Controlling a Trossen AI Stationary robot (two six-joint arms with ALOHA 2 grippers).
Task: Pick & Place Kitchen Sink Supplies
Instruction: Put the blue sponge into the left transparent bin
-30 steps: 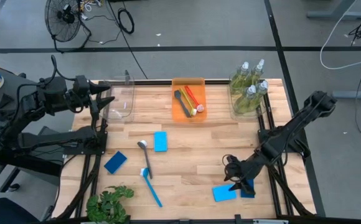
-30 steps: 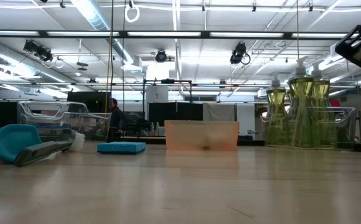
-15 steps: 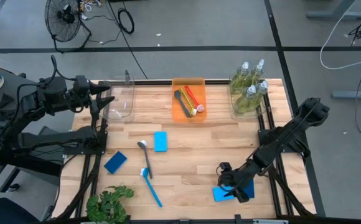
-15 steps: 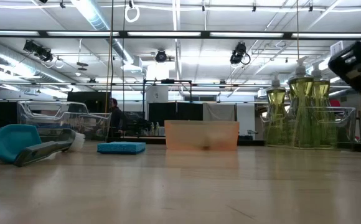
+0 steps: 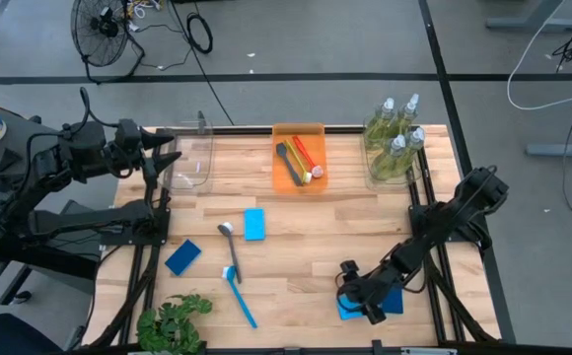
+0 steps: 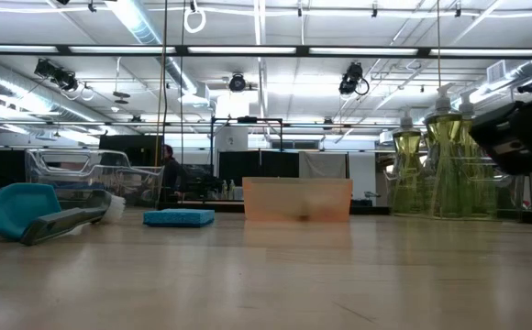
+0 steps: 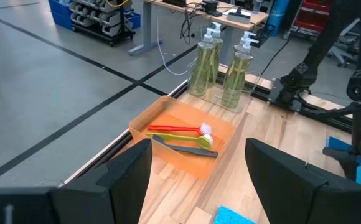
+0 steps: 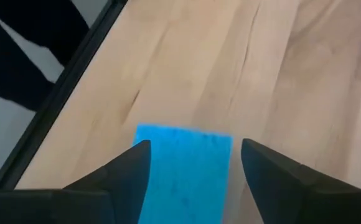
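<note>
My right gripper point(image 8: 193, 149) is open and slants down over a light-blue sponge point(image 8: 183, 171) that lies flat near the table's near right corner. One finger stands on either side of the sponge, and I see no touch. In the high view the gripper point(image 5: 357, 294) covers part of that sponge point(image 5: 346, 309), with a dark-blue sponge point(image 5: 395, 300) just to its right. My left gripper point(image 5: 165, 148) waits open, raised over the far left of the table. Another light-blue sponge point(image 5: 254, 224), a dark-blue sponge point(image 5: 182, 257) and two brushes point(image 5: 235, 276) lie flat at the centre left.
An orange tray point(image 5: 282, 179) at the far middle holds red, black and yellow-green brushes. A clear bin of pump bottles point(image 5: 393, 146) stands far right, another clear bin point(image 5: 191, 163) far left. A green plant point(image 5: 173, 323) sits at the near left edge. Bare wood shows in the table's middle.
My right gripper has come down and toward the table's near left, from beside the two sponges to over the light-blue one, rolling a little as it went. In the low view the right arm has sunk lower at the right.
</note>
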